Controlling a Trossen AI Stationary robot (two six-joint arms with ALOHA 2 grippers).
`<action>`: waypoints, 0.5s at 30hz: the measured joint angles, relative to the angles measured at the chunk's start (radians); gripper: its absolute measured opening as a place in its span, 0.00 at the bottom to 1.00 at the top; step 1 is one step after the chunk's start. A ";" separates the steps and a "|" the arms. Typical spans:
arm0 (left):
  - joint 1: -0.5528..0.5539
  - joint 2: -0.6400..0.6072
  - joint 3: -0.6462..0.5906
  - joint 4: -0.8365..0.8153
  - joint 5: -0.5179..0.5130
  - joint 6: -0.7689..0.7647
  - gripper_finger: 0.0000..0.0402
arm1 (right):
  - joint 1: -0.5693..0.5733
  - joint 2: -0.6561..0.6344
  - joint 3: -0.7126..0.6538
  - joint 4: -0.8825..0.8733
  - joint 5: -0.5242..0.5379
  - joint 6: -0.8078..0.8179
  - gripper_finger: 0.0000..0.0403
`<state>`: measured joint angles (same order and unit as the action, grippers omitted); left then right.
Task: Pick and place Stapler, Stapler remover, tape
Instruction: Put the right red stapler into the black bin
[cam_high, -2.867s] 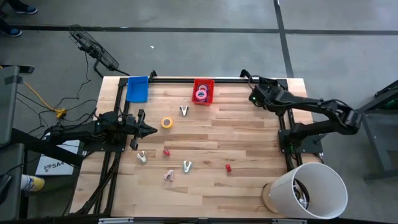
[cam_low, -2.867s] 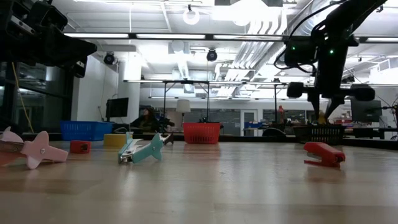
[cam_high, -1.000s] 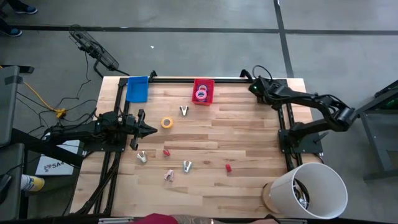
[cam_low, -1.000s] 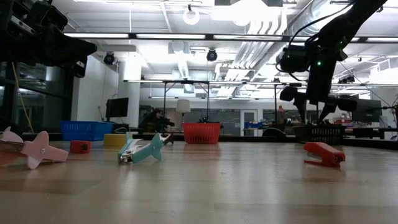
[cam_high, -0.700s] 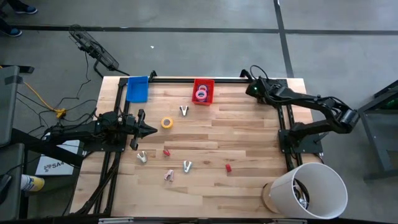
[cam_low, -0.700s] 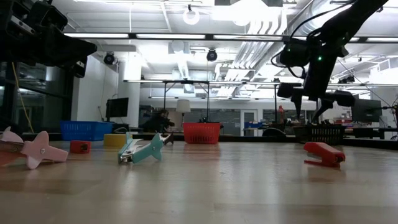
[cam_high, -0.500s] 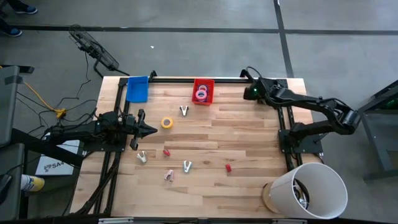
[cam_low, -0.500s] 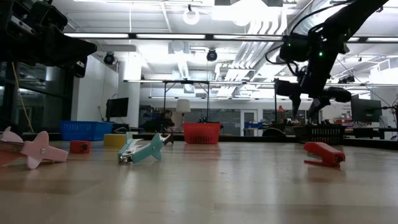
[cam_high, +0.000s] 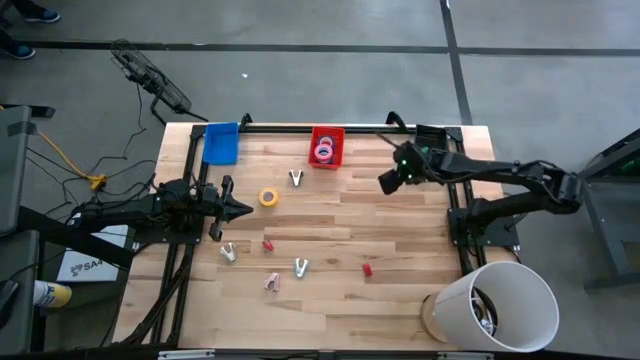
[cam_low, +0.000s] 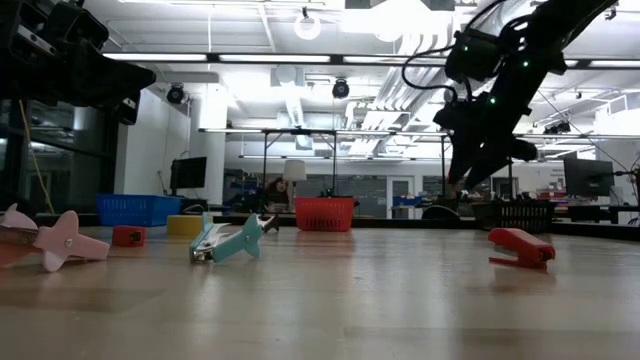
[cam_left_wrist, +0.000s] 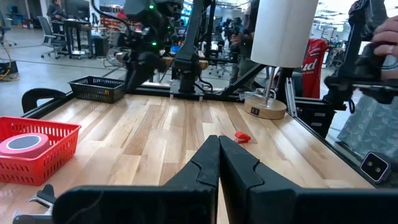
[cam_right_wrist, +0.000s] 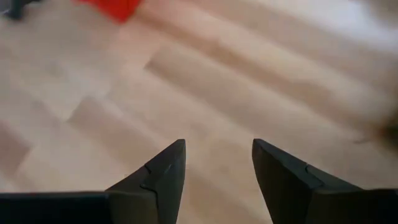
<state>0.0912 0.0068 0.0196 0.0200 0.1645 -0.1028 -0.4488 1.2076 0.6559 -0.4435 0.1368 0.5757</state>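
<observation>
Red stapler (cam_high: 367, 268) is seen lying in the table's front half, with the yellow tape roll (cam_high: 268, 197) mid-table beside the left gripper (cam_high: 243, 208), whose fingers are pressed together on nothing. Farther back, the right gripper (cam_high: 388, 183) is held above bare wood, fingers parted and empty. At the far edge, pink tape (cam_high: 323, 152) is seen inside the red basket (cam_high: 327, 134).

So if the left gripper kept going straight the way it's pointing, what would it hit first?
Probably the yellow tape roll: the shut left gripper points across the table toward it. It may pass just beside the roll; height and depth are unclear.
</observation>
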 joint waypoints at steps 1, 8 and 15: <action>0.000 0.000 0.000 0.000 0.000 0.000 0.00 | 0.020 0.000 0.000 0.000 -0.017 0.019 0.44; 0.000 0.000 0.000 0.000 0.000 0.000 0.00 | 0.188 0.000 0.000 -0.007 -0.087 0.163 0.44; 0.000 0.000 0.000 0.000 0.000 0.000 0.00 | 0.349 0.000 0.000 -0.007 -0.105 0.278 0.44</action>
<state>0.0913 0.0071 0.0196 0.0200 0.1642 -0.1028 -0.1000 1.2079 0.6559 -0.4503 0.0316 0.8540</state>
